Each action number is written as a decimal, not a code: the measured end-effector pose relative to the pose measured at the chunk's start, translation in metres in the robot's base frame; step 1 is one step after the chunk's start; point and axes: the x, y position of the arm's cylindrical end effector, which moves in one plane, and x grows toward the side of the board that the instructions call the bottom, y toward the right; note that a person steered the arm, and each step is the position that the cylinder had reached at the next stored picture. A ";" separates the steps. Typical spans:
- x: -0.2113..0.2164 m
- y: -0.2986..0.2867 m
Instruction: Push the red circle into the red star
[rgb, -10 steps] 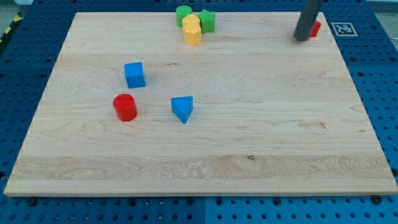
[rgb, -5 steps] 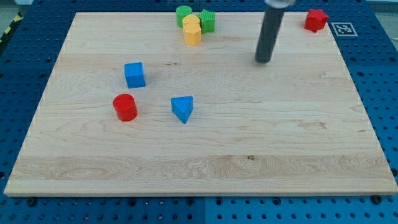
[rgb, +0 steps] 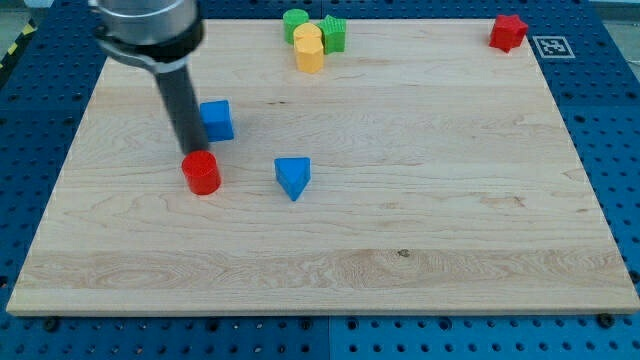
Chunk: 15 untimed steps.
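Clearly you have barely begun: your red circle sits in the left middle of the frame, while the red star waits far off in the upper right corner. My tip, a bare rod with no hand to open or close, holds nothing and stands just at the circle's upper edge, beside the blue cube. The pale wooden surface rests on a blue pegboard.

A single camera looks down at a slant from in front of the pale wooden board, near enough that the board almost fills the frame, with blue perforated table showing round its edges. No second view exists.
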 end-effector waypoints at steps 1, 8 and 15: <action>0.018 -0.018; 0.023 0.121; -0.007 0.106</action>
